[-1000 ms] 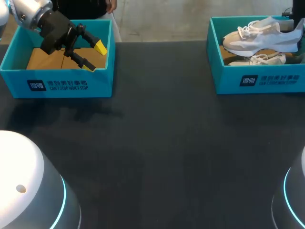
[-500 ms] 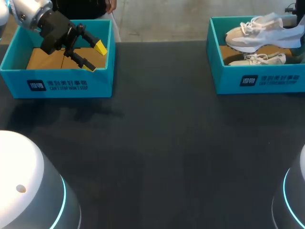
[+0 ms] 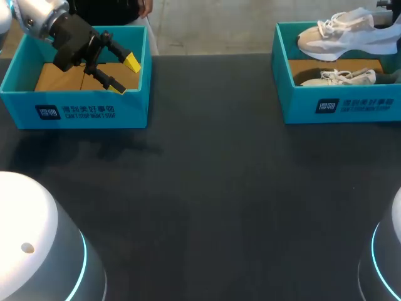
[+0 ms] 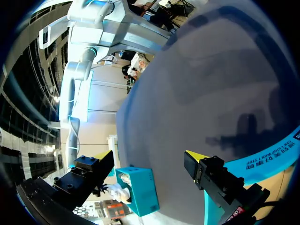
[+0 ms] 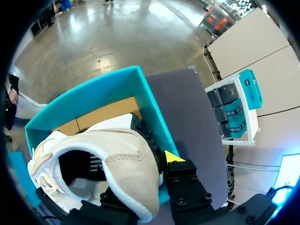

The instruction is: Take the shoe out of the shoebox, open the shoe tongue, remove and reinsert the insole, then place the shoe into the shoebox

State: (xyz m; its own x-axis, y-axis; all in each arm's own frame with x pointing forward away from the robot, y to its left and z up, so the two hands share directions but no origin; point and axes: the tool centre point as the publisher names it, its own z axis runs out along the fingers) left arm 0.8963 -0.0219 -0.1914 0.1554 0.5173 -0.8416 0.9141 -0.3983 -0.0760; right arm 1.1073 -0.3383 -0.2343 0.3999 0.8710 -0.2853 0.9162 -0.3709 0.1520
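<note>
Surface: a dark table [image 3: 213, 188], with a teal box at each far corner and bare cloth between them.
Right gripper: the right gripper [image 5: 147, 168] pinches the heel end of the raised shoe [image 3: 335, 37]. One yellow-tipped finger [image 5: 174, 156] presses the outer side of the heel; the other is hidden under the padded collar.
Raised shoe: pale beige with white laces, hanging over the right shoebox [image 3: 338, 106] and clear of its rim, its toe pointing away from the gripper toward the box's inner wall.
Below the grip: the shoebox's brown cardboard liner [image 5: 101, 112] lies straight under the held shoe, with the teal wall just beside the visible fingertip.
In the way: a second shoe [image 3: 341, 78] of the same colour lies on its side on the box floor, under the raised one and against the near wall.
Left gripper: the left gripper [image 3: 124, 75] hangs over the left shoebox [image 3: 75, 113], fingers spread wide with nothing between them.
Around the left gripper: brown cardboard lies beneath it, and the box's near wall is just under the lower tip.
Ahead of the left gripper: bare table, then, well apart, the right shoebox with the pale shoe at it.
</note>
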